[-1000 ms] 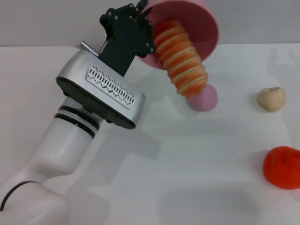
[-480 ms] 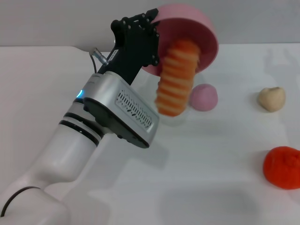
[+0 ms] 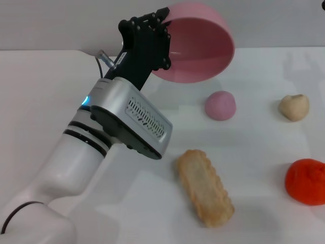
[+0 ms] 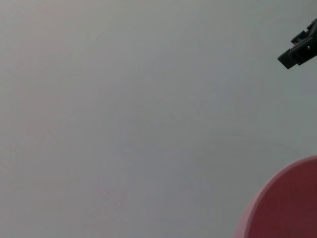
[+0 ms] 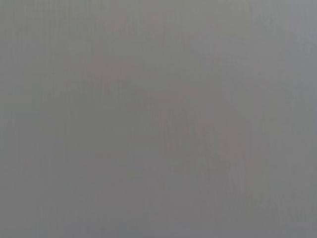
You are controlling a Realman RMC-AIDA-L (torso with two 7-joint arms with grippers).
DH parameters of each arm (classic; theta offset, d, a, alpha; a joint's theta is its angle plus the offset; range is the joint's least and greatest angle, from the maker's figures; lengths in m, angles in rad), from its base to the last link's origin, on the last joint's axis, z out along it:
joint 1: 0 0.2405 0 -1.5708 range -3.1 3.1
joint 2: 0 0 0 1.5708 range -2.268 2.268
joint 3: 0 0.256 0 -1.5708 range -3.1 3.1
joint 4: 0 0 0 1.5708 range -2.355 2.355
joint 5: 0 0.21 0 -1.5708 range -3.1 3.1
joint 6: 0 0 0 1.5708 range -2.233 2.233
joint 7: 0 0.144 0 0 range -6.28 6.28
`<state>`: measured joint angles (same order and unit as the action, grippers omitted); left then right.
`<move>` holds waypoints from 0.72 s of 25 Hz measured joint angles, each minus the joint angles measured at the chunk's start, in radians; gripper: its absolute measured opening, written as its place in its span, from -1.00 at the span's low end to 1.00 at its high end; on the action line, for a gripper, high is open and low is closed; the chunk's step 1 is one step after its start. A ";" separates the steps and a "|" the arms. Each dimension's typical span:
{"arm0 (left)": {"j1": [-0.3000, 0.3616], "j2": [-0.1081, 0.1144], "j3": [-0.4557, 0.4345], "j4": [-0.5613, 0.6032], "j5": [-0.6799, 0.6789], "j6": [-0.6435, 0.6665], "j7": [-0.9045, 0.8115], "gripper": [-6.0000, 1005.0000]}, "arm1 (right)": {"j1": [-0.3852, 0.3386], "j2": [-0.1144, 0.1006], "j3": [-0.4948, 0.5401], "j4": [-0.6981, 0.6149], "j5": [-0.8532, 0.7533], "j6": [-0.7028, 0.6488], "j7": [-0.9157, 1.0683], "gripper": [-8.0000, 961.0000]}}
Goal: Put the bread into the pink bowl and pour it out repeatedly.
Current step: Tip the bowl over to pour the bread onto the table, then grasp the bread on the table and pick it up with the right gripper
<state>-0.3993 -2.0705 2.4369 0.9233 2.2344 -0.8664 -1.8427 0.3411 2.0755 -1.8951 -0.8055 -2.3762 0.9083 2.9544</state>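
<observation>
The pink bowl [image 3: 200, 48] is held tipped and raised by the left gripper [image 3: 155, 30], clamped on its rim. The bread [image 3: 204, 186] lies underside-up near the table's [image 3: 45, 91] front edge; the bowl should be levelled and set down beside it before refilling.

Head view looks down on table [image 3: 264, 213]; left wrist faces grey wall — shares pink bowl [image 3: 200, 48]; right wrist blank.

A bare robot test bench, lab-like.
A plain white tabletop [image 3: 264, 71] meets a blank grey wall [image 3: 61, 23] at 12 o'clock; toy foods lie scattered.
</observation>
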 joint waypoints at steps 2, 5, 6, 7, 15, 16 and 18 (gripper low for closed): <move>-0.003 0.000 -0.002 0.000 -0.002 0.003 -0.015 -0.90 | 0.002 0.000 -0.002 0.001 0.000 0.000 0.000 -0.02; -0.011 0.001 -0.018 0.000 -0.004 0.012 -0.100 -0.90 | 0.006 -0.001 -0.008 0.006 0.003 -0.001 0.000 -0.02; -0.015 0.002 -0.031 -0.001 -0.005 0.024 -0.139 -0.90 | 0.008 -0.001 -0.009 0.009 0.004 -0.002 0.000 -0.02; -0.020 0.003 -0.051 0.000 -0.005 0.043 -0.179 -0.90 | 0.010 -0.001 -0.010 0.012 0.004 -0.004 0.000 -0.02; -0.113 0.006 -0.324 0.016 -0.006 0.507 -0.469 -0.90 | 0.012 -0.001 -0.018 0.032 0.005 -0.009 0.000 -0.02; -0.132 0.006 -0.374 0.017 -0.006 0.595 -0.494 -0.90 | 0.012 0.000 -0.021 0.035 0.005 -0.009 0.000 -0.02; -0.160 0.006 -0.453 0.017 -0.007 0.725 -0.529 -0.90 | 0.014 0.000 -0.023 0.045 0.007 -0.009 0.000 -0.02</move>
<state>-0.5590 -2.0644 1.9839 0.9400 2.2278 -0.1411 -2.3717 0.3546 2.0752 -1.9179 -0.7603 -2.3694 0.8990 2.9544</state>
